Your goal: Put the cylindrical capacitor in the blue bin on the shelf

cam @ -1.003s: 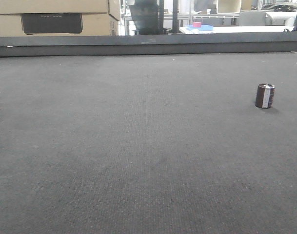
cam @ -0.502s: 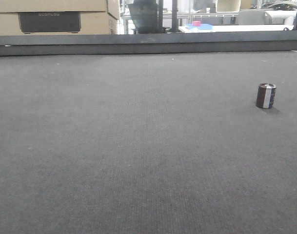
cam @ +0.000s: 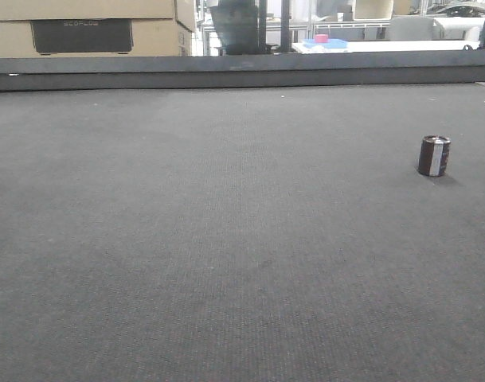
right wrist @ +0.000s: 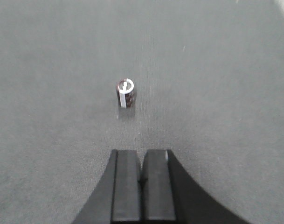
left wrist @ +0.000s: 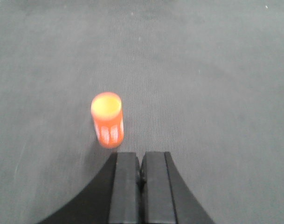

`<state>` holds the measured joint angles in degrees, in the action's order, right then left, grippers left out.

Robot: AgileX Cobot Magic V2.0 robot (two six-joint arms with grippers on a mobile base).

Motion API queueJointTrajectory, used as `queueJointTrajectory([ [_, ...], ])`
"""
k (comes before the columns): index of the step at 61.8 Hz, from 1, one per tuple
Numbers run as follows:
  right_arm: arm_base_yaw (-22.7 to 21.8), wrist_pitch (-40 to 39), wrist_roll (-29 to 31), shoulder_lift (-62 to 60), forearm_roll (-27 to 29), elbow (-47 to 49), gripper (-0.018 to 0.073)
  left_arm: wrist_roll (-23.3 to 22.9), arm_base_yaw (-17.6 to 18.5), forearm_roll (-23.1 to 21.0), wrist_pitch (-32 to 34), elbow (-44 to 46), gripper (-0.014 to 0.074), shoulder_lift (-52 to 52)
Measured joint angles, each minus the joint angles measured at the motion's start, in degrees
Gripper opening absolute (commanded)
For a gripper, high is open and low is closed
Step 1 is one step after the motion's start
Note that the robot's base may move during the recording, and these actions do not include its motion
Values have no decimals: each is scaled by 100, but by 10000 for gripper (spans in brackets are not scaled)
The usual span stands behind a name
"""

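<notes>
The cylindrical capacitor (cam: 434,156) stands upright on the dark grey mat at the right, dark brown with a silvery stripe. In the right wrist view the capacitor (right wrist: 126,93) sits ahead of my right gripper (right wrist: 142,156) and slightly to its left, well apart from it. That gripper is shut with nothing between its fingers. My left gripper (left wrist: 141,157) is also shut and empty. The blue bin and the shelf are out of view.
An orange cylinder (left wrist: 107,120) with a yellow top stands just ahead-left of the left gripper. A raised dark ledge (cam: 242,72) bounds the mat's far edge. Cardboard boxes (cam: 91,28) and a white table (cam: 385,46) lie beyond it.
The front view shifted very slightly; the capacitor stays in place on the mat. No arm shows in that view.
</notes>
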<state>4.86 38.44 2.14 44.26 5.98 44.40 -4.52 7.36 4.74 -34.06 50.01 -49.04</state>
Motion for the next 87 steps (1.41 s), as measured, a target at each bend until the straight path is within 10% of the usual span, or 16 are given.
queueJointTrajectory([
  [64,379,2370,-507,6141,-291,4853,-158,-10,0,-264,-605,1024,-111,-2032],
  [79,379,2475,-518,6664,-291,5061,355,-10,0,-368,-605,1024,-111,-2032],
  [87,379,2425,-518,6741,-236,5080,463,-10,0,-474,-605,1024,-111,-2032],
])
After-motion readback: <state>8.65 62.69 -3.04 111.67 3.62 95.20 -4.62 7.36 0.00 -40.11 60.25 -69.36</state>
